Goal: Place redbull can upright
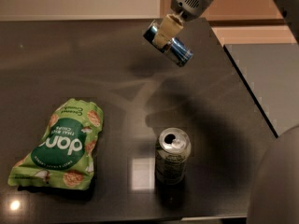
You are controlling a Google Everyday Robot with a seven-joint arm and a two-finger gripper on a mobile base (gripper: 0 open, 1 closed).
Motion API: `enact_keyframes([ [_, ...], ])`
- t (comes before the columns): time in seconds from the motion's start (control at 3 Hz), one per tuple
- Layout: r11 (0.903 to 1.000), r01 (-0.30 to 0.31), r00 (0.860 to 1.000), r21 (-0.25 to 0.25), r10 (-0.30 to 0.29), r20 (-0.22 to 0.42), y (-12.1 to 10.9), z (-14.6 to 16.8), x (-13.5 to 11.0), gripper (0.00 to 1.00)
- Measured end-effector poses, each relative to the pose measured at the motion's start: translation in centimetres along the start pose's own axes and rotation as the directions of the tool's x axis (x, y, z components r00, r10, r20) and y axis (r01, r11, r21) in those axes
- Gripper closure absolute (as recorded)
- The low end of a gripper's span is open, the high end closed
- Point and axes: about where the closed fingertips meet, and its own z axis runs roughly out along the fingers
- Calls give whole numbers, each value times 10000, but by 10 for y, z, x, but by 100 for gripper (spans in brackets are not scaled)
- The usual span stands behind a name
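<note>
The redbull can (177,51) is a slim blue-and-silver can, held tilted nearly on its side in the air above the far right part of the dark table (70,69). My gripper (166,30) comes down from the top of the view and is shut on the can's middle, with a pale finger (167,28) across it. The can's silver end points up-left and its blue end down-right.
A wider silver-green soda can (172,155) stands upright near the table's front. A green chips bag (63,146) lies flat at the front left. The table's right edge (243,87) runs diagonally, with grey floor beyond. My arm's white body (278,185) fills the lower right corner.
</note>
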Motion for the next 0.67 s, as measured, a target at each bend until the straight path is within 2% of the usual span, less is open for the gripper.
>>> enact_keyframes([
  [0.33,9961,808,9814,-346,-735,1772,22,-15,-8,100],
  [0.67,9913,1085,9264,-741,-738,3691,40,-22,-5,100],
])
